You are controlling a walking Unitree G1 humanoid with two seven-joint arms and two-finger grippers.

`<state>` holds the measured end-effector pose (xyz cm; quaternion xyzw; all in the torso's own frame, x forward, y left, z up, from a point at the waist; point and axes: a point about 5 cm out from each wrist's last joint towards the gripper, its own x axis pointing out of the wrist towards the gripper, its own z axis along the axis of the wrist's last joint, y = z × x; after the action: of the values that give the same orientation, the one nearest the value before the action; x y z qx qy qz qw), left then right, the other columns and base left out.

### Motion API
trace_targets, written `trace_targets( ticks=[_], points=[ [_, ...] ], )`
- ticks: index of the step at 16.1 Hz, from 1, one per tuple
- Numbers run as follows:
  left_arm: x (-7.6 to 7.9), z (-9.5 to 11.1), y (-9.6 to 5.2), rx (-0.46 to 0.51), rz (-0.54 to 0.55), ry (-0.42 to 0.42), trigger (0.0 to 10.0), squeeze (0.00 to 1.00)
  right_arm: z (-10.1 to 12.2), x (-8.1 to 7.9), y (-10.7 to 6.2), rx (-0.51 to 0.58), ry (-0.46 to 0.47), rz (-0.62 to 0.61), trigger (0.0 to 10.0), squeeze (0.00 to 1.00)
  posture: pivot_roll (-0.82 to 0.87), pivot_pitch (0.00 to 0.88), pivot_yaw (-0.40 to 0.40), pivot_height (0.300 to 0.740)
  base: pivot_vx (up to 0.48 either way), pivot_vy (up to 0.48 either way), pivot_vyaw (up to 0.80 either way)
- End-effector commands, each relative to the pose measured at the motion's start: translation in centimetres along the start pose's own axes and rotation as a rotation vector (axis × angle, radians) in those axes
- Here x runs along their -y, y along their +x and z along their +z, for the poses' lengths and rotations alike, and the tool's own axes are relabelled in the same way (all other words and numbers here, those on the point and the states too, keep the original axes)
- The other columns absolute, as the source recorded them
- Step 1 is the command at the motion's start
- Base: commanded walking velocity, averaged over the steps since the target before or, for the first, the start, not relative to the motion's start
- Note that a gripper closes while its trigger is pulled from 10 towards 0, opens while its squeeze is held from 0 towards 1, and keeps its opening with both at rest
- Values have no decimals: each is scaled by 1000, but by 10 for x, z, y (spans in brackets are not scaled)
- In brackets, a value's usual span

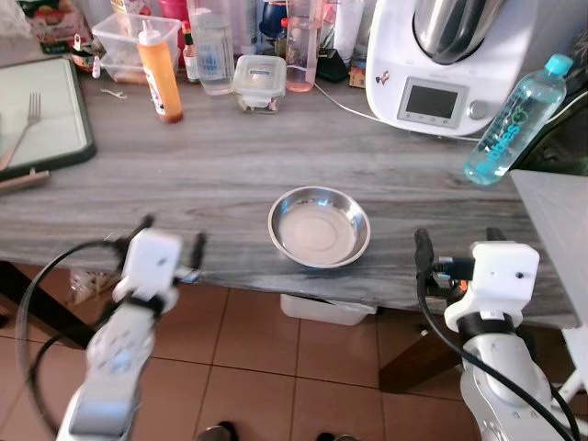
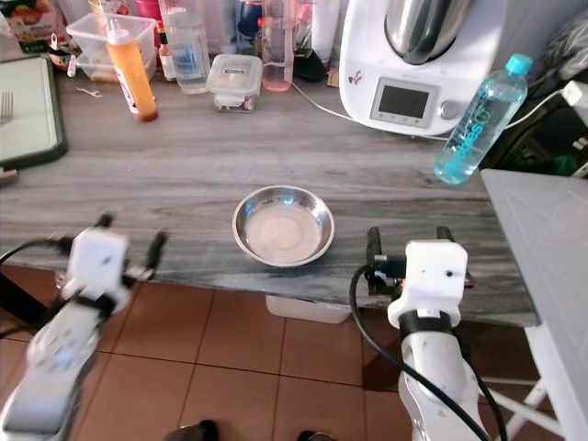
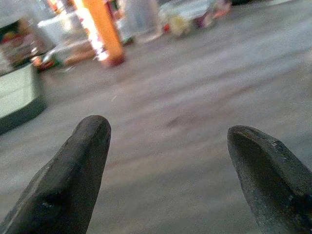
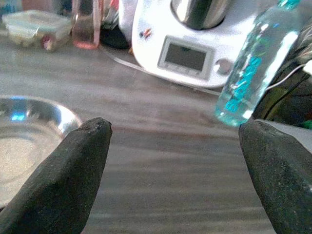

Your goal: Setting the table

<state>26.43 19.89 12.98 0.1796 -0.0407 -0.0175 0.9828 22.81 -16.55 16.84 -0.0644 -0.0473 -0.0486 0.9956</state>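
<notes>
A shiny steel bowl [image 1: 319,227] sits empty near the front edge of the grey wood-grain table [image 1: 211,165]. My left gripper [image 1: 172,241] hovers at the table's front edge, left of the bowl, fingers [image 3: 80,170] spread open with nothing between them. My right gripper [image 1: 457,246] is level with the front edge to the right of the bowl, also open and empty; its wrist view catches the bowl's rim [image 4: 29,126]. A fork [image 1: 26,124] lies on a green-rimmed tray [image 1: 46,119] at the far left.
Along the back stand an orange sauce bottle [image 1: 161,75], a glass jar [image 1: 213,50], a lidded container [image 1: 258,81], a pink glass [image 1: 301,50] and a white kitchen machine [image 1: 455,60]. A blue water bottle [image 1: 514,119] leans at the right. A white surface [image 1: 560,230] borders the right side.
</notes>
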Motion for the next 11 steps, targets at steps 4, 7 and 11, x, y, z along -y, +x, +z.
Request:
trace_targets(
  ticks=[4, 7, 11],
  points=[
    [-14, 8, -17, 36, 49, 87, 10000, 0, 0, -3, 4, 12, 20, 46, 10000, 0, 202, 147, -119, 740, 0, 0, 0],
    [-9, 7, -21, 33, 58, 106, 10000, 0, -1, -1, 7, 11, 38, 41, 10000, 0, 207, 146, -113, 740, 0, 0, 0],
    [-7, 6, -16, 10, 98, 85, 10000, 0, -7, -3, 3, -8, 56, 38, 10000, 0, 197, 147, -104, 740, 0, 0, -692]
  ],
)
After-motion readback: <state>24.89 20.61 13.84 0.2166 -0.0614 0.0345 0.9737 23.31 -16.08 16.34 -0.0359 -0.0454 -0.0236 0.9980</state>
